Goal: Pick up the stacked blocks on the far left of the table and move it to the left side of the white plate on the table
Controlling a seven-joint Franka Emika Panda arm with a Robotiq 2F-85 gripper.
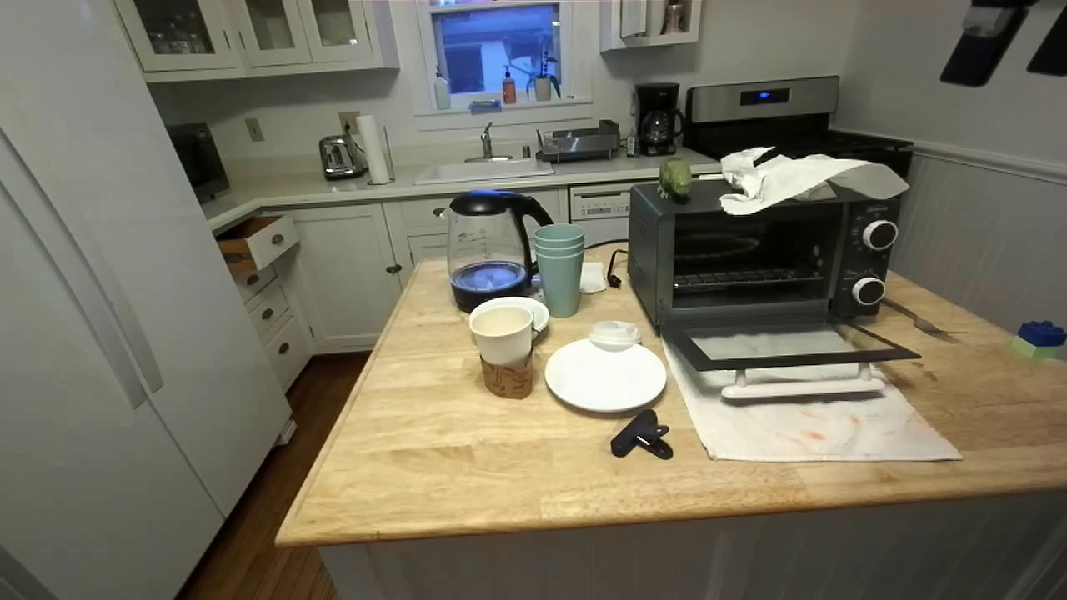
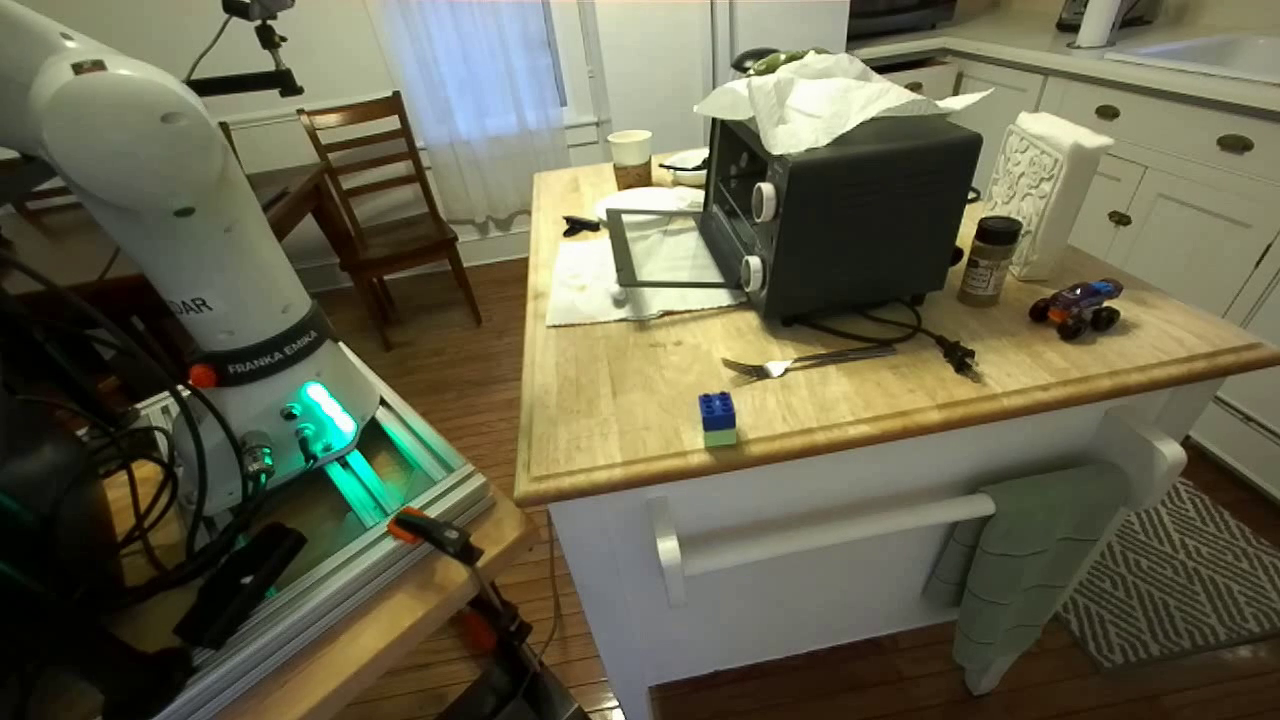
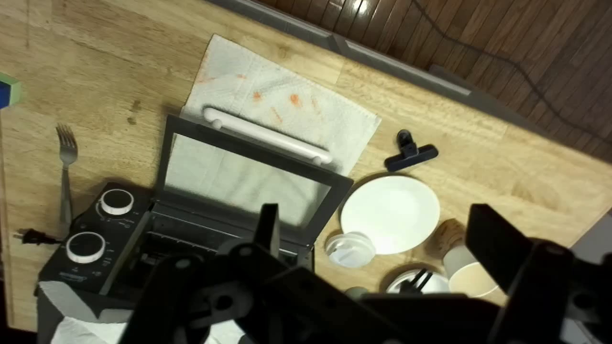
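Note:
The stacked blocks, dark blue on light green, stand upright near the edge of the light-wood table point(image 2: 620, 410), apart from other things. The stack point(image 2: 717, 418) also shows at the right edge of an exterior view point(image 1: 1040, 340) and is cut off at the left edge of the wrist view point(image 3: 6, 91). The round white plate point(image 1: 606, 375) lies flat, also in an exterior view point(image 2: 640, 203) and in the wrist view point(image 3: 392, 210). My gripper point(image 3: 375, 208) is open and empty, high above the table. Its dark fingertips point(image 1: 1019, 50) hang at the top right of an exterior view.
A toaster oven point(image 2: 870, 220) with its door open stands between stack and plate. A fork point(image 2: 770, 367) lies near the stack. A clip point(image 1: 642, 435), a plastic lid point(image 1: 615, 334) and a cream cup point(image 1: 505, 350) surround the plate. A kettle point(image 1: 492, 250) stands behind.

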